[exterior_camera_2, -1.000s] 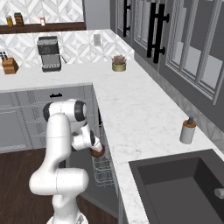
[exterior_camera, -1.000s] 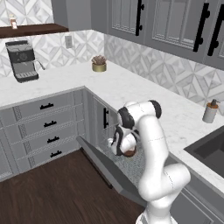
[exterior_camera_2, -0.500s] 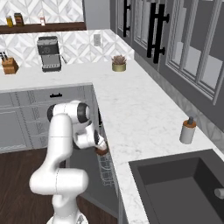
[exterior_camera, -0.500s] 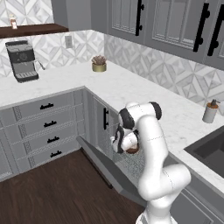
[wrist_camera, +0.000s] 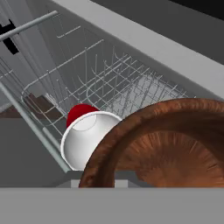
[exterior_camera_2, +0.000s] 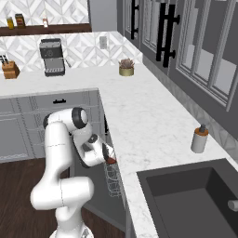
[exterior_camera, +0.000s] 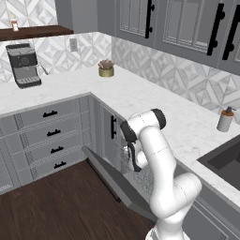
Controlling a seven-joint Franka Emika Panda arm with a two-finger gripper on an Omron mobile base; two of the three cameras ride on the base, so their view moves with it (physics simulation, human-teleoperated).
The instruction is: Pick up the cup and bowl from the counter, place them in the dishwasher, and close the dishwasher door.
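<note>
- Around us we see a coffee machine (exterior_camera: 23, 65) at the back of the counter (exterior_camera: 154, 101), a small gold plant pot (exterior_camera: 106, 69) near the corner, a grey soap bottle (exterior_camera_2: 200, 138) beside the dark sink (exterior_camera_2: 195, 200), and grey drawers (exterior_camera: 49, 136) with black handles to the left.
- The dishwasher door (exterior_camera: 117, 180) hangs tilted open below the arm, between the floor and the rack.
- The wire rack (wrist_camera: 109, 74) of the dishwasher (exterior_camera_2: 111, 179) spreads ahead of the hand, its thin tines rising around the dishes.
- The cup (wrist_camera: 85, 135) lies tipped in the rack, its white inside facing us, its red wall behind.
- The bowl (wrist_camera: 175, 148), reddish-brown with a wood grain, sits very close to the camera, overlapping the cup's right side.
- The gripper (exterior_camera_2: 109, 158) is at the rack's edge; it grips the bowl.
</note>
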